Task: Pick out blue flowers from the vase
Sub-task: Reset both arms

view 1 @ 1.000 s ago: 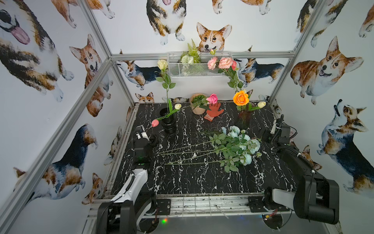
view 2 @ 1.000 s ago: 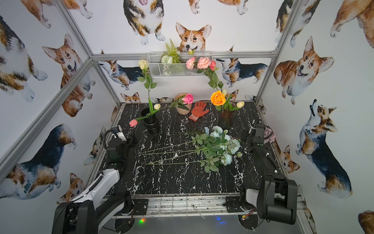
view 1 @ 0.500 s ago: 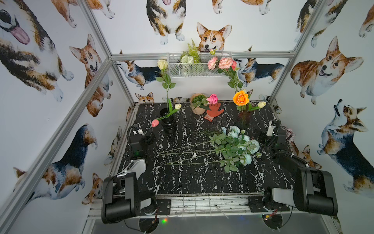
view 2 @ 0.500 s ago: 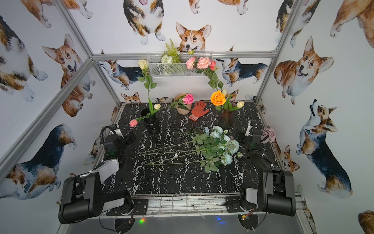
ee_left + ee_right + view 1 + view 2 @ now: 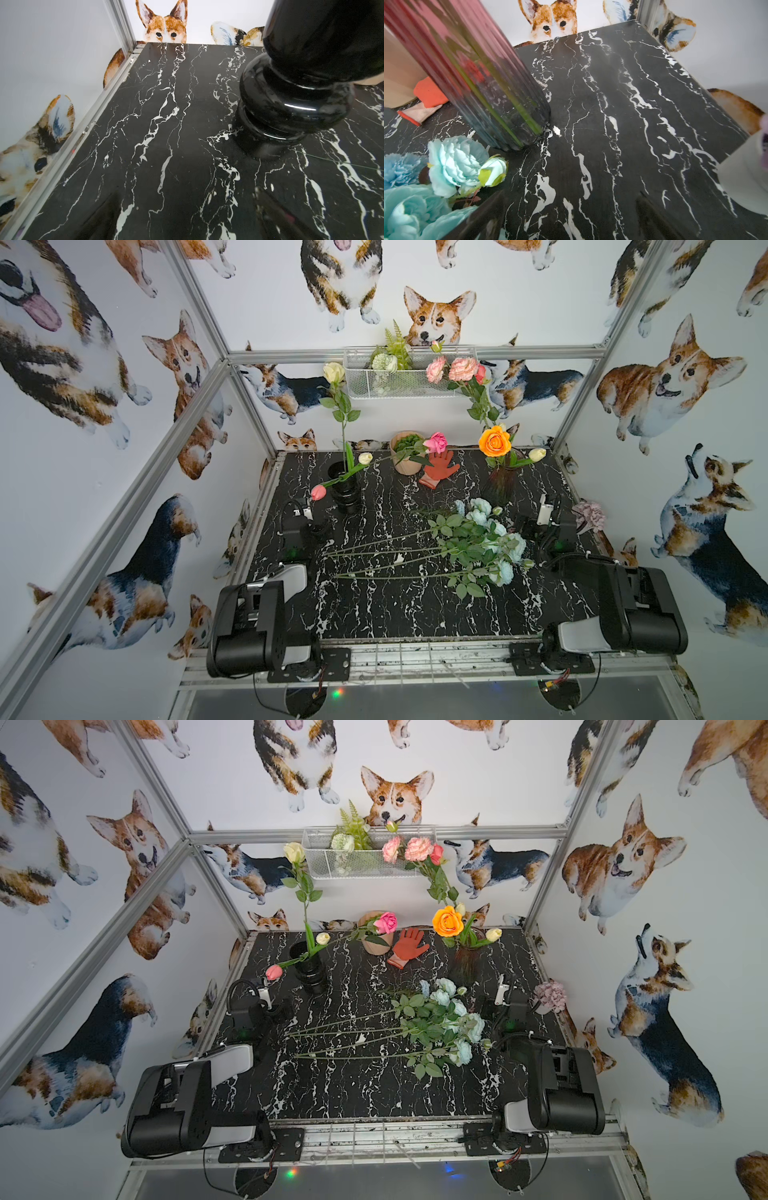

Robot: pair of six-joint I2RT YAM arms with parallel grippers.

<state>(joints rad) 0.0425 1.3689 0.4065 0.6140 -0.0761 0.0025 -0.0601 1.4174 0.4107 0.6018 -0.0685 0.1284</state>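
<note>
I judge the picking finished: the blue flowers (image 5: 484,545) lie flat on the marble table (image 5: 374,614), blooms toward my right arm and stems pointing across to the left. They are out of the ribbed glass vase (image 5: 498,485), which holds the orange rose (image 5: 494,441) and pink blooms (image 5: 455,369). Both arms sit folded low at the table's sides, probably parked out of the way. The left gripper (image 5: 321,528) and right gripper (image 5: 524,526) read poorly in both top views; the wrist views show each one's fingers (image 5: 99,220) spread wide, empty. The right wrist view best separates a periwinkle bloom (image 5: 400,168) from the aqua ones, just beside the vase's foot.
</note>
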